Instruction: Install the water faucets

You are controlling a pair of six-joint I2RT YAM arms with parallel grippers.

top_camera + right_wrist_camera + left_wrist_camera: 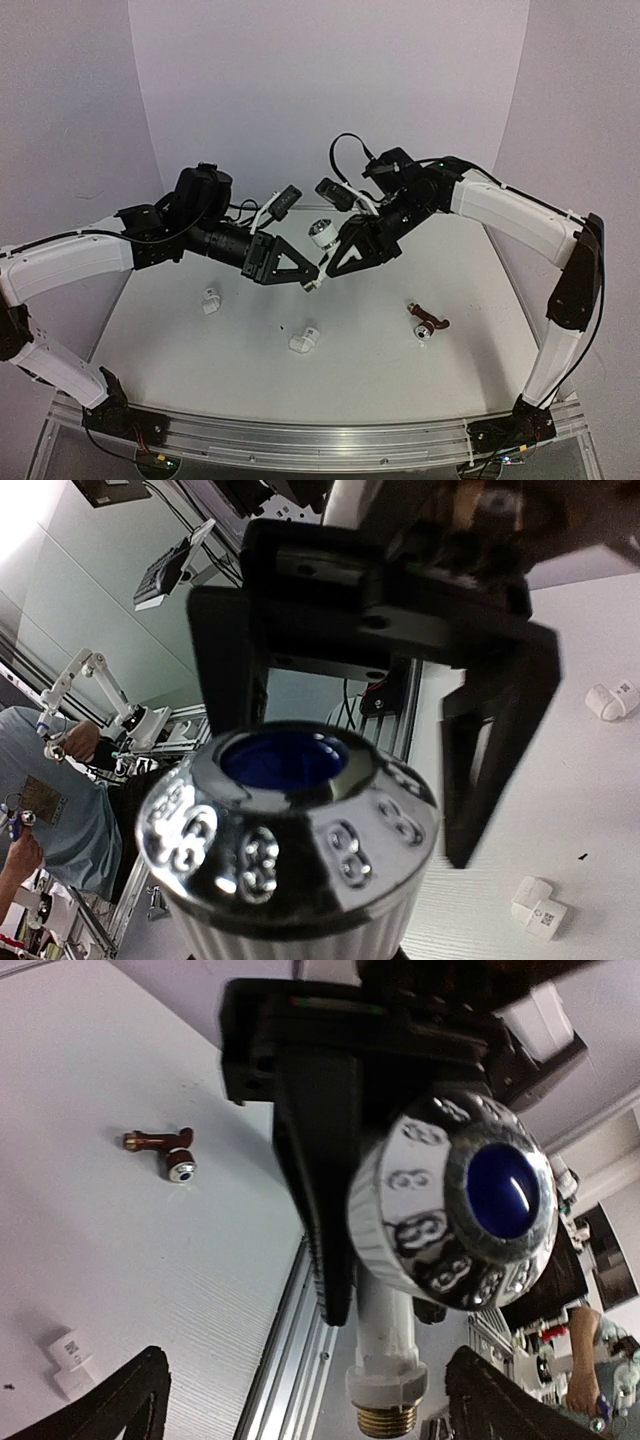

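Top external: right pincer point(328, 262) is gripping the likely light, slick water faucet point(320, 233) by its white body, left pincer point(308, 275) gaping empty.

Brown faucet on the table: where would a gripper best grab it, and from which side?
Probably the slim stem, between the brass end and the knob, coming straight down from above. The brown faucet lies flat on the table with bare surface either side of the stem, so fingers should fit. The round, shiny knob looks likely to slip.
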